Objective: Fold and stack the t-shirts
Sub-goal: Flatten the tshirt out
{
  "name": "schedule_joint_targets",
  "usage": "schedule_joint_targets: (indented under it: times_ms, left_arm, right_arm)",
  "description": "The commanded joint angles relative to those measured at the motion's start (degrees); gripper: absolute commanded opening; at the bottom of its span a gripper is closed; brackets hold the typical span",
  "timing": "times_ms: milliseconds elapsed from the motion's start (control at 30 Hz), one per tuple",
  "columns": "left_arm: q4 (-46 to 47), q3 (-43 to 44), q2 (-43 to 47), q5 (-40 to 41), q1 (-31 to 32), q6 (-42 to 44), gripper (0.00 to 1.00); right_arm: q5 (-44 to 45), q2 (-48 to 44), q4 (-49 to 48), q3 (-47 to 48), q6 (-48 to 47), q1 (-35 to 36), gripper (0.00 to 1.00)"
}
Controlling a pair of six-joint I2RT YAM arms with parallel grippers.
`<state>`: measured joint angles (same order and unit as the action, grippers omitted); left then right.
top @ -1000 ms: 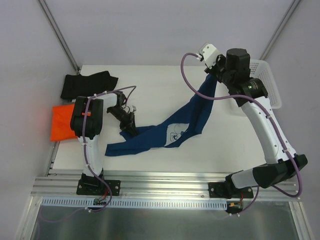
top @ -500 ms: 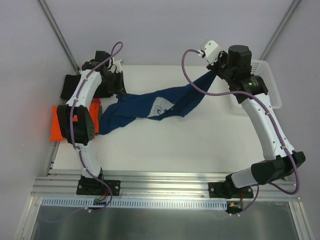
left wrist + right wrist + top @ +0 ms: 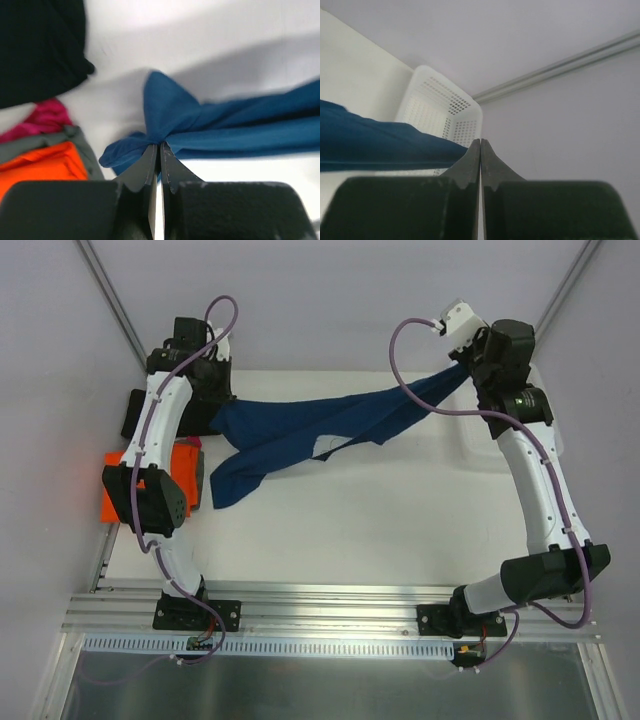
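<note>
My left gripper (image 3: 160,146): jaws clamped on one bunched end of navy t-shirt (image 3: 300,425) | my right gripper (image 3: 480,142): clamped on opposite end | cloth stretched between.

Far side: navy shirt (image 3: 300,425) strung across the surface (image 3: 400,520) left to right, blocks crossing there; its tail droops toward left centre. Far-left corner packed: black shirt (image 3: 133,418), orange shirt (image 3: 115,500). Far right: basket (image 3: 437,107). Centre and near surface open.
</note>
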<state>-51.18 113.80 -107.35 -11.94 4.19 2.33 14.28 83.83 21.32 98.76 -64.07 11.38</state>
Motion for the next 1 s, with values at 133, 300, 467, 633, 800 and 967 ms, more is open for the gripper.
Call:
schedule_joint_targets:
  times_ms: [133, 300, 467, 633, 800, 967]
  left_arm:
    - [4.3, 7.6, 5.6, 7.6, 0.8, 2.4, 0.00]
    - [3.0, -3.1, 7.9, 1.1, 2.2, 2.2, 0.00]
    - [1.3, -16.4, 11.6, -3.6, 3.9, 1.2, 0.01]
    - [-0.4, -21.3, 12.8, -8.1, 4.4, 0.8, 0.51]
    - [-0.7, -18.7, 10.5, -5.9, 4.4, 0.8, 0.89]
    - [-1.0, -18.3, 7.0, -7.3, 4.4, 0.4, 0.62]
  right_arm:
    - [1.1, -7.1, -3.3, -4.8, 0.6, -3.1, 0.01]
    - [-0.7, -8.7, -1.7, -8.1, 2.0, -3.1, 0.00]
    - [-4.3, -9.7, 1.6, -9.8, 4.0, -3.1, 0.01]
    - [-6.7, -10.9, 3.5, -11.7, 4.9, -3.0, 0.01]
    - [-7.3, -10.8, 3.7, -11.4, 5.0, -3.0, 0.01]
    - [-7.3, -10.1, 3.8, -10.4, 4.9, -3.0, 0.01]
